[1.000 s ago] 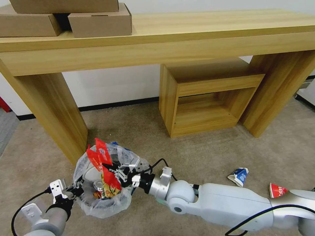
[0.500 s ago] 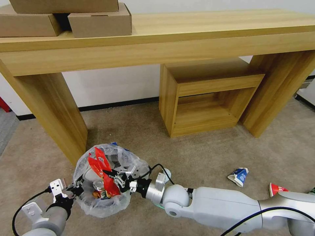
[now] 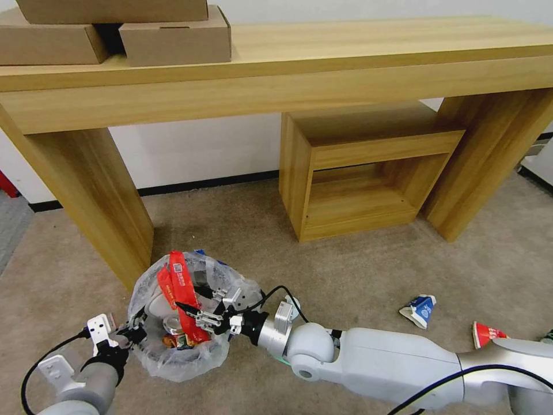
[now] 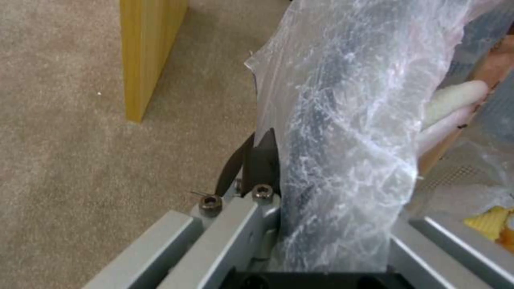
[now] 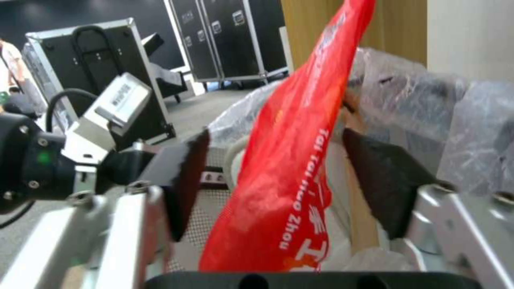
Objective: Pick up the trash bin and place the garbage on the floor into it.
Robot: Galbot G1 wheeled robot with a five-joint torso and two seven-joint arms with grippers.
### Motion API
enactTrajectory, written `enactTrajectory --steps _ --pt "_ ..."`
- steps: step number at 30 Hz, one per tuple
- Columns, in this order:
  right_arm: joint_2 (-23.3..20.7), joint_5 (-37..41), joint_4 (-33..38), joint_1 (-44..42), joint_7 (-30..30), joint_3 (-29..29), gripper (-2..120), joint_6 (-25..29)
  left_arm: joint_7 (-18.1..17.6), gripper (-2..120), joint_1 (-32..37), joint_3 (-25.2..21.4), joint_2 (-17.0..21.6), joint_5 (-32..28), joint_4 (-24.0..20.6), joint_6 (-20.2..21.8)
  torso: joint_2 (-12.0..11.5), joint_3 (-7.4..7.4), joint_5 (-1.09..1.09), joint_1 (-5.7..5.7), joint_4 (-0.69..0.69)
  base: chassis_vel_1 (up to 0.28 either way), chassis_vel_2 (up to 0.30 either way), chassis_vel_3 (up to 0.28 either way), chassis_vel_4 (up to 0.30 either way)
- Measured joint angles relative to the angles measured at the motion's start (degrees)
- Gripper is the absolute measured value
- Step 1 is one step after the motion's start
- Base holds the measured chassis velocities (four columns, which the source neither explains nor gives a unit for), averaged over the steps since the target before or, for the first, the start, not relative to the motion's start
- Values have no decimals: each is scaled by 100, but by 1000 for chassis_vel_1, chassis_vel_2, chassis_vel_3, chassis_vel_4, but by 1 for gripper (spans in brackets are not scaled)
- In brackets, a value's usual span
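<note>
Two grippers are working at the trash bin (image 3: 173,346), which is sitting on the beige floor (image 3: 345,271) beside a leg of the wooden table (image 3: 86,196). The left gripper (image 3: 133,333) is pinching the bin's rim and plastic bag (image 4: 343,120) with its fingers closed. The right gripper (image 3: 199,314) is hanging over the bin with its fingers spread wide, and a long red wrapper (image 5: 289,160) is standing between them, not squeezed. A blue-white carton (image 3: 419,310) and a red paper cup are lying on the floor, well apart from the bin.
</note>
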Motion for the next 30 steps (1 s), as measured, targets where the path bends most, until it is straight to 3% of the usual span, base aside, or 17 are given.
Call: enactTrajectory --steps 8,13,21,25,30 --pt "-170 3 317 -212 -58 346 98 35 -5 0 -8 -20 12 0 41 -5 0 0 0 0 0 0 0 0 0" --pt "-244 -5 511 -394 -126 764 100 55 -14 0 -32 -22 13 0 74 -5 0 0 0 0 0 0 0 0 0" --pt "-365 -74 796 -778 -293 1795 100 108 -19 0 -67 -14 18 6 122 -2 0 0 0 0 0 0 0 0 0" --pt "-427 -79 978 -1085 -425 2646 100 139 -22 0 -103 6 21 6 143 4 0 0 0 0 0 0 0 0 0" --pt "-495 -24 1085 -1227 -473 3127 100 215 -24 0 -96 -3 23 3 144 5 0 0 1 0 0 0 0 0 0"
